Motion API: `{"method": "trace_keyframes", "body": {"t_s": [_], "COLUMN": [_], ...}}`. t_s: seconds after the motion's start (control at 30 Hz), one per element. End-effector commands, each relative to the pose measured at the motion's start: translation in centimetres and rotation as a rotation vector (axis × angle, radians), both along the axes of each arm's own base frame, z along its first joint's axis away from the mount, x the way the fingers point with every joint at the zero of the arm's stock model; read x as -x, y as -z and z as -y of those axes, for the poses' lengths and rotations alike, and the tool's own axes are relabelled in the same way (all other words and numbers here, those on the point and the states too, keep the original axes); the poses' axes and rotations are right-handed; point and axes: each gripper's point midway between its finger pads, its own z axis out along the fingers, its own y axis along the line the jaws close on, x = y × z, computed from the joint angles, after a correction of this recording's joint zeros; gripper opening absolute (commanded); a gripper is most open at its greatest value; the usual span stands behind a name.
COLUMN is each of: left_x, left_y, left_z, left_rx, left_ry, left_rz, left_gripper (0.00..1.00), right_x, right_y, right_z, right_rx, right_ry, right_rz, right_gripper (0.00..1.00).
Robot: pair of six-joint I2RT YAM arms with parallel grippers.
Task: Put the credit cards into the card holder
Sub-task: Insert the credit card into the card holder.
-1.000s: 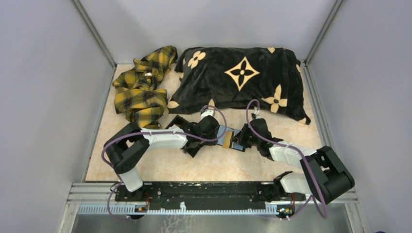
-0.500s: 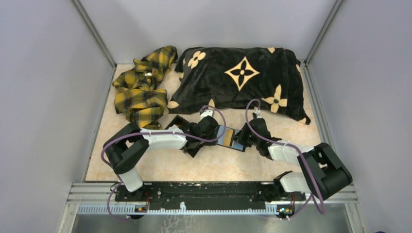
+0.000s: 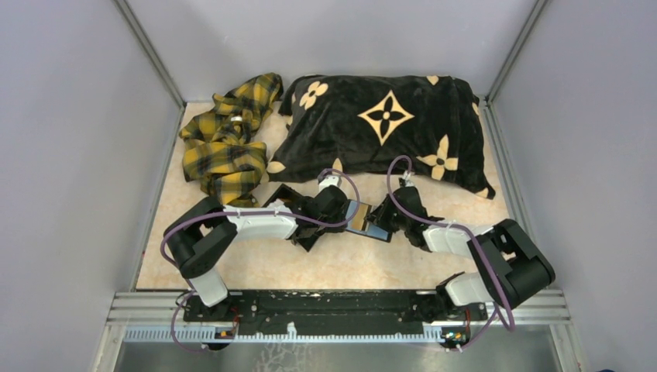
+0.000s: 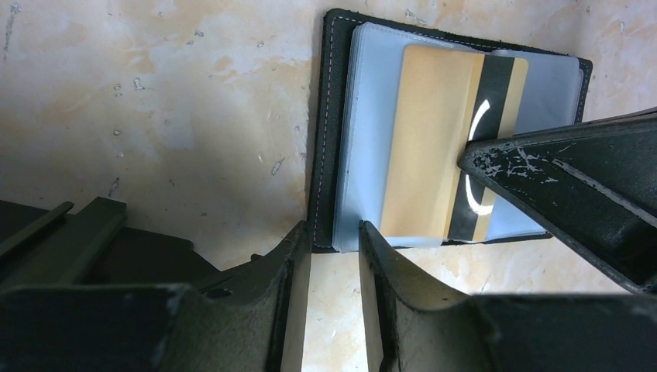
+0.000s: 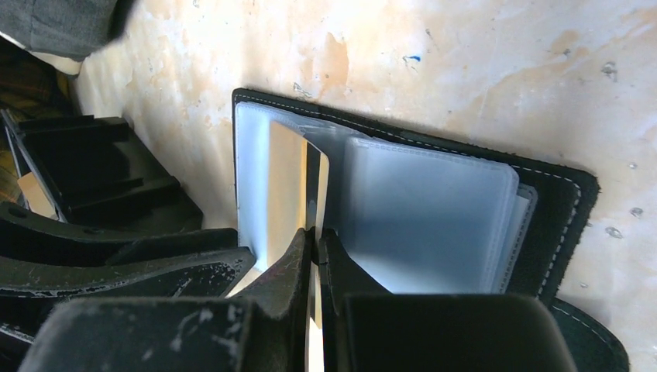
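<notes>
Card holder [image 3: 364, 221] first, from above: it lies open on the table [image 3: 310, 267] around the middle, just near of the black pillow [image 3: 380, 124]. My left claw [image 3: 345, 213] sits at its left end and my right claw [image 3: 385, 221] at its right, both crowding over it, so little more shows. Through my left wrist camera, my left claw's jaws stand a little apart with only bare table between them. Their tips are at one corner of the holder, and I cannot tell whether they press on it. A gold credit card [image 4: 430, 139] with a black stripe lies over the pale sleeves, with a finger of my right claw across the stripe. Through my right wrist camera, my right claw is clamped on that card's edge, and the card is tilted over the clear sleeves. Whether its far edge has entered one I cannot tell. To do this well, I judge I should bring the card low and flat, square it with a sleeve mouth and slide slowly. My left claw should pin the holder so it cannot skid. A tilted card would likely snag or lift the sleeve.
</notes>
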Motion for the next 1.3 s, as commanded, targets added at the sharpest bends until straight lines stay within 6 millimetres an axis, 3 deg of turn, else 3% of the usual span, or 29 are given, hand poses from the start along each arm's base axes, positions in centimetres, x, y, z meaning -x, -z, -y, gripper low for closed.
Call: {"method": "trace_keyframes", "body": {"t_s": [0.0, 0.17, 0.4, 0.83, 1.27], "left_x": [2.2, 2.0, 1.4, 0.7, -0.2], "left_y": [1.7, 1.2, -0.4, -1.8, 0.0], "left_z": [-0.6, -0.7, -1.0, -0.9, 0.9], "left_rx": [-0.029, -0.024, -0.014, -0.005, -0.05], "left_ry": [0.038, 0.03, 0.006, -0.004, 0.061], "left_rz": [-0.071, -0.057, -0.014, 0.025, 0.023], "left_gripper": [0.36, 0.36, 0.4, 0.4, 0.39], "right_x": [0.8, 1.0, 0.8, 0.4, 0.5], "right_y": [1.6, 1.3, 0.3, -1.2, -0.5], "right_z": [0.2, 0.3, 1.4, 2.0, 2.4], "right_rx": [0.077, 0.106, 0.164, 0.215, 0.278], "right_ry": [-0.026, -0.043, -0.03, -0.025, -0.046], "right_rz": [-0.048, -0.052, -0.037, -0.02, -0.063], "right_gripper": [0.07, 0.28, 0.41, 0.45, 0.48]}}
